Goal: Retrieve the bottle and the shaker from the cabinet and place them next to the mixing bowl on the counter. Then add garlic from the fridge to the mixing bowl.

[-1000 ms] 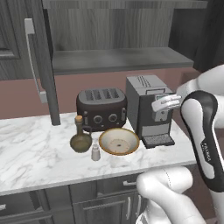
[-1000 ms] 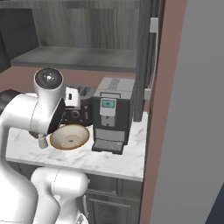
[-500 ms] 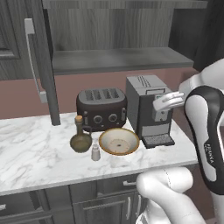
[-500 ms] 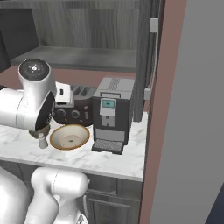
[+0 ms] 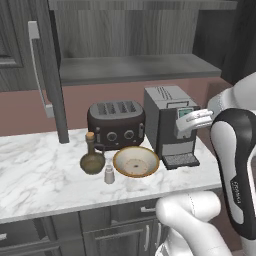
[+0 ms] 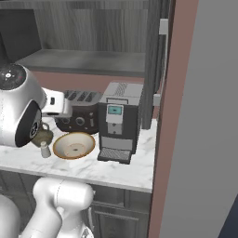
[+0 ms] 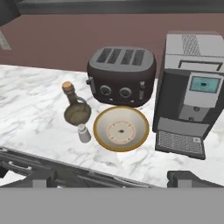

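Note:
A round olive bottle (image 5: pixel 92 160) with a cork stands on the marble counter (image 5: pixel 40 175), and a small white shaker (image 5: pixel 108 175) stands just in front of it. Right beside both is the tan mixing bowl (image 5: pixel 135 161), with nothing in it. All three also appear in the hand view: bottle (image 7: pixel 76 110), shaker (image 7: pixel 83 133), bowl (image 7: pixel 121 128). My gripper (image 7: pixel 114 178) hangs well above the counter's front edge and is open, with nothing between its fingers. Its hand (image 5: pixel 192 120) is in front of the coffee machine. The garlic and the fridge are out of view.
A dark toaster (image 5: pixel 116 123) stands behind the bowl and a grey coffee machine (image 5: pixel 170 125) to its right. The cabinet shelf (image 5: pixel 135 67) above is bare, and its door (image 5: pixel 47 75) stands open at the left. A tall panel (image 6: pixel 195 116) walls off the right side.
The arm has drawn back from the counter, its elbow swinging left in the right base view. Bottle, shaker and bowl have not moved.

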You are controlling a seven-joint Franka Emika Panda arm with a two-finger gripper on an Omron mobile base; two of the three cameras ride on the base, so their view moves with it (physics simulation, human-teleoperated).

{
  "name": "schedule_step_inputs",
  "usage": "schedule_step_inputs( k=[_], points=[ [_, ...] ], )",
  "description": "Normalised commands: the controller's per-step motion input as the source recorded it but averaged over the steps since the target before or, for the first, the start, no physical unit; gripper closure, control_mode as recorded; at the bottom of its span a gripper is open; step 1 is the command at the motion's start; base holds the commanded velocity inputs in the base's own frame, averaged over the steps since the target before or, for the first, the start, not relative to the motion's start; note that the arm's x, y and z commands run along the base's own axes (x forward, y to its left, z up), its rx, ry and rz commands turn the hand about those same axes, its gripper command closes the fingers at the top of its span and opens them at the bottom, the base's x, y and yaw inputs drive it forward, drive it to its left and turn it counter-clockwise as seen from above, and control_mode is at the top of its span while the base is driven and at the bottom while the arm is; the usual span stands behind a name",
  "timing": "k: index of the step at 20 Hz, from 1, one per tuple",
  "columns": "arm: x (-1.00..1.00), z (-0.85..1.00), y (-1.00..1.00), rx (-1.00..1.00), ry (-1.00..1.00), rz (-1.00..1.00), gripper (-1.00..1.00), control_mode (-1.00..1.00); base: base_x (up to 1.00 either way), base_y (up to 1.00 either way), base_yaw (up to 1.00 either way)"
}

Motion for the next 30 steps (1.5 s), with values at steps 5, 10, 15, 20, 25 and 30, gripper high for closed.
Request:
schedule_step_inputs(
  k=[5, 10, 15, 20, 25, 30],
  points=[
    [-0.02, 0.03, 0.02, -0.01, -0.01, 0.00, -1.00, -1.00, 0.00, 0.00, 0.00],
    [0.00, 0.00, 0.00, 0.00, 0.00, 0.00, -1.00, -1.00, 0.00, 0.00, 0.00],
    [0.00, 0.00, 0.00, 0.00, 0.00, 0.00, -1.00, -1.00, 0.00, 0.00, 0.00],
    [0.00, 0.00, 0.00, 0.00, 0.00, 0.00, -1.00, 1.00, -0.54, 0.15, 0.00],
    [0.00, 0.00, 0.00, 0.00, 0.00, 0.00, -1.00, 1.00, -1.00, 0.35, 0.00],
    [0.00, 0.00, 0.00, 0.00, 0.00, 0.00, -1.00, 1.00, -0.99, 0.42, 0.00]
  ],
)
